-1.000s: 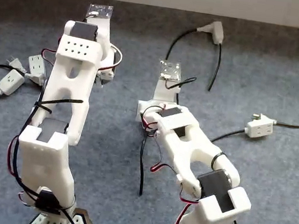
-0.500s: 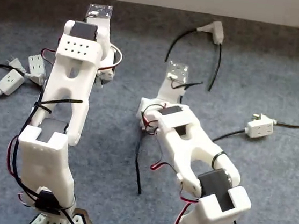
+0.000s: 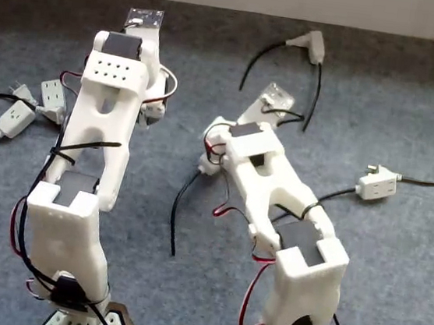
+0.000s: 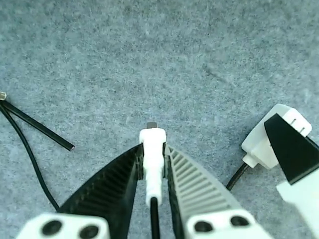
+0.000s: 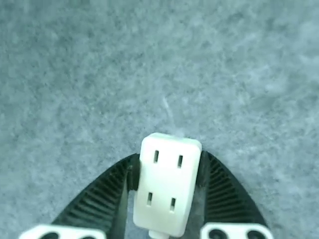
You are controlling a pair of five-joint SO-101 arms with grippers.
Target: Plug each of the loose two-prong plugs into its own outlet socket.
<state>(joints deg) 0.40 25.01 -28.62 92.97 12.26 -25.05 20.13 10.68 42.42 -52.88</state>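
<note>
My left gripper (image 4: 152, 149) is shut on a slim white two-prong plug (image 4: 152, 159), whose dark prong tip points away over the carpet. Just beside that gripper, my right gripper (image 5: 169, 159) is shut on a white outlet socket block (image 5: 167, 184), slotted face up, held down on the carpet. In the high view the left arm (image 3: 109, 111) stands at the left and the right arm (image 3: 266, 176) at the centre. The socket block's black cable (image 3: 177, 209) trails between them.
On the grey carpet, two white sockets (image 3: 17, 116) and a plug lie at the far left. A white plug with black cord (image 3: 309, 44) lies at the back. Another white plug-and-socket piece (image 3: 377, 183) lies at the right. A loose black cable end (image 4: 47, 134) lies near the left gripper.
The right arm has turned its gripper, its wrist staying about where it was. The black cable under it has been dragged leftward. The left arm has kept still.
</note>
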